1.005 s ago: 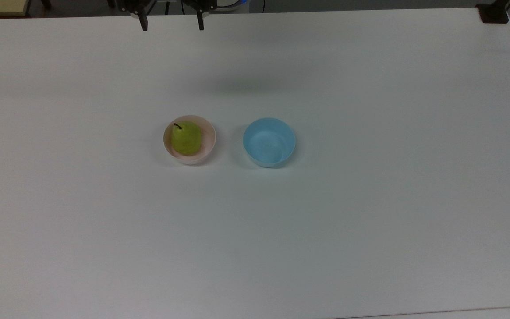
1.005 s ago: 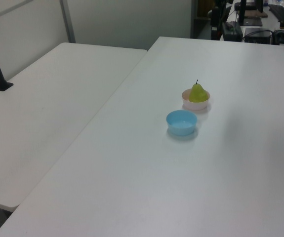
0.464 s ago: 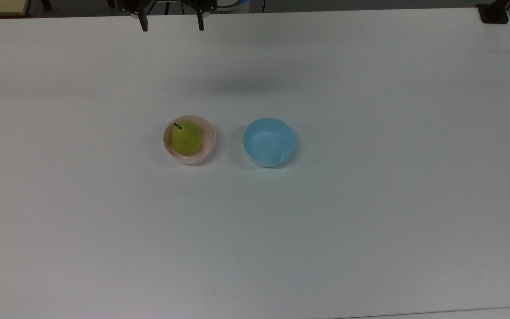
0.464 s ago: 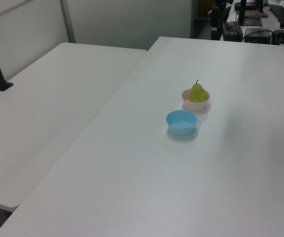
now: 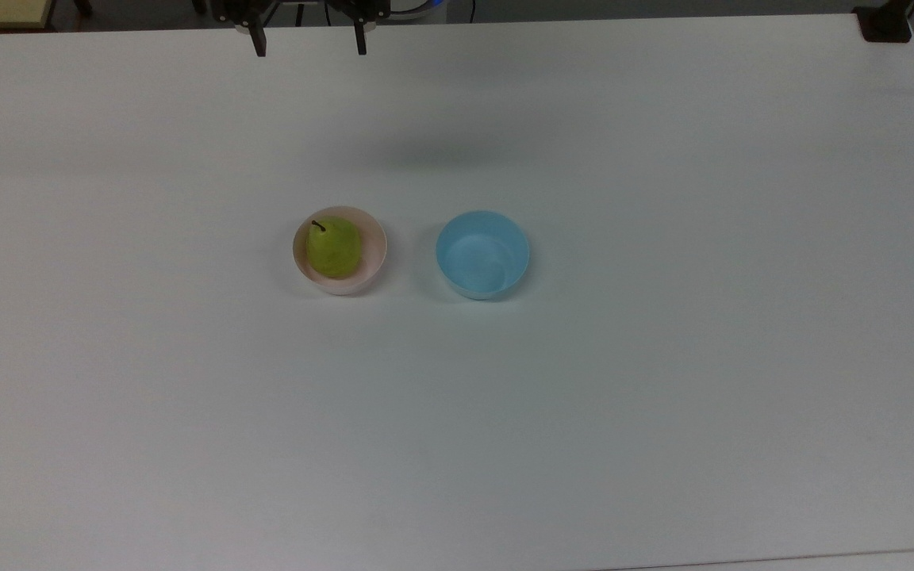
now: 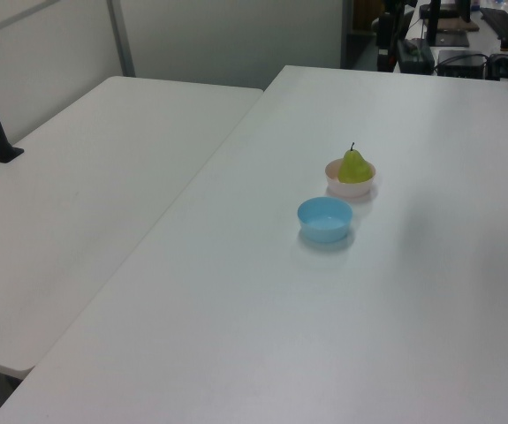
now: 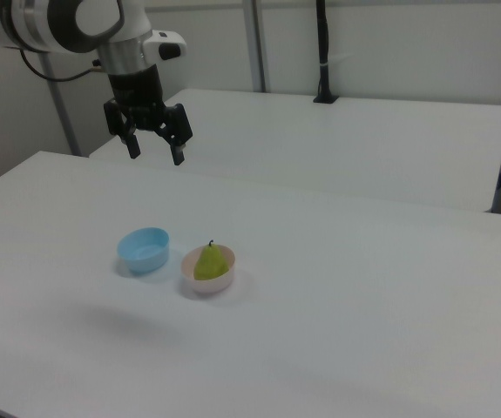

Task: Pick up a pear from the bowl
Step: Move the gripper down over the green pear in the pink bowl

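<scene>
Because the pear (image 5: pixel 334 247) nearly fills the pink bowl (image 5: pixel 375 255), my fingers may strike the rim and push or tip it over the counter (image 5: pixel 663 381). The pear stands upright inside, long axis near vertical, stem up, perhaps leaning slightly. The blue bowl (image 5: pixel 482 254) sits beside it. My gripper (image 7: pixel 152 145) hangs high, well apart, fingers spread wide and empty.
</scene>
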